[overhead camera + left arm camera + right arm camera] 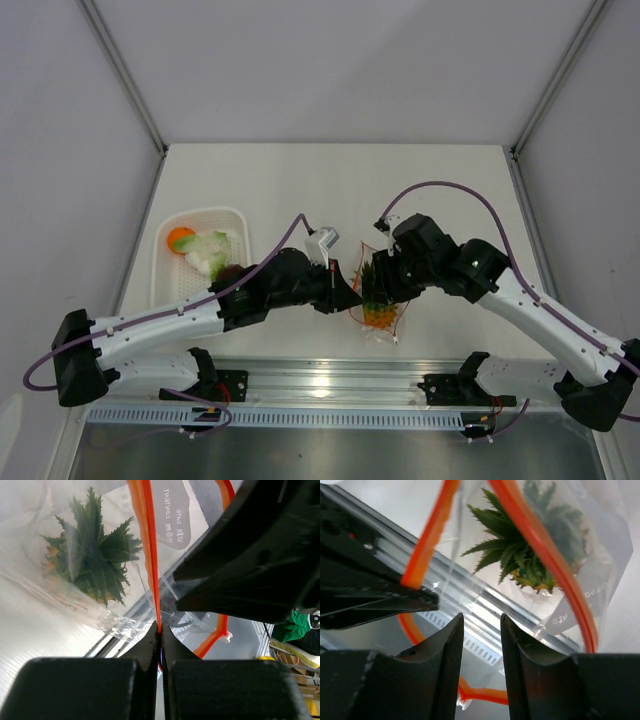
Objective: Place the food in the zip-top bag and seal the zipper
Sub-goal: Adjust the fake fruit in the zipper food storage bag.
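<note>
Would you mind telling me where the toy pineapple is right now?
The pineapple is inside the zip-top bag, near the front edge of the table at centre in the top view, between the left gripper and the right gripper.

White table [300,190], grey walls [60,120], alu rail [320,378] at near edge

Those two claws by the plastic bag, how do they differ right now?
The left gripper is shut; the right gripper is open, with a gap between its fingers. The left pinches the orange zipper; the right holds nothing. Both sit at the mouth of the zip-top bag.
</note>
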Robot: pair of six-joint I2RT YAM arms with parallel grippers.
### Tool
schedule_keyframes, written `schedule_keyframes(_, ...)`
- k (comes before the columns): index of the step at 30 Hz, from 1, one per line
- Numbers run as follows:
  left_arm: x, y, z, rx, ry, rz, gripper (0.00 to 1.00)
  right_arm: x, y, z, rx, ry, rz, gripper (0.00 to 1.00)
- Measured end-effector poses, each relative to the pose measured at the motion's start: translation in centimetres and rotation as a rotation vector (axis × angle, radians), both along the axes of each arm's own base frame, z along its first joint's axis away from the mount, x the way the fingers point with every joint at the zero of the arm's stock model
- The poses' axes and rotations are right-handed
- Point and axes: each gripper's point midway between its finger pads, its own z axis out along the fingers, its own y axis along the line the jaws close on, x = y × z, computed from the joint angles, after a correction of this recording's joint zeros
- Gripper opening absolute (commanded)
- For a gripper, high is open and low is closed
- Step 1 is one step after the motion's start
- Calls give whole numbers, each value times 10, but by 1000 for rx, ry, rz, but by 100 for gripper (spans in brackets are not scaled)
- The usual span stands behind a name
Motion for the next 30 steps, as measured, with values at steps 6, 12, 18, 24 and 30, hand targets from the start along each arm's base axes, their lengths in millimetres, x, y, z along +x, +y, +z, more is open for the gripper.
schedule_keyframes(6,-2,-2,-3,8,5,-7,1,11,-6,-33,-131,-36,-43,50)
schedule_keyframes(12,-2,-4,-7,16,14,-6,1,21,-9,-60,-190,-99,-55,57)
schedule_keyframes(18,1,-3,-9,23,11,19,0,34,-6,-73,-170,-181,-59,58)
schedule_keyframes(24,4,1,-21,45,28,55,1,47,4,-86,-129,-251,-52,53)
schedule_keyframes(30,8,3,-28,63,27,81,1,62,20,-90,-105,-287,-63,46)
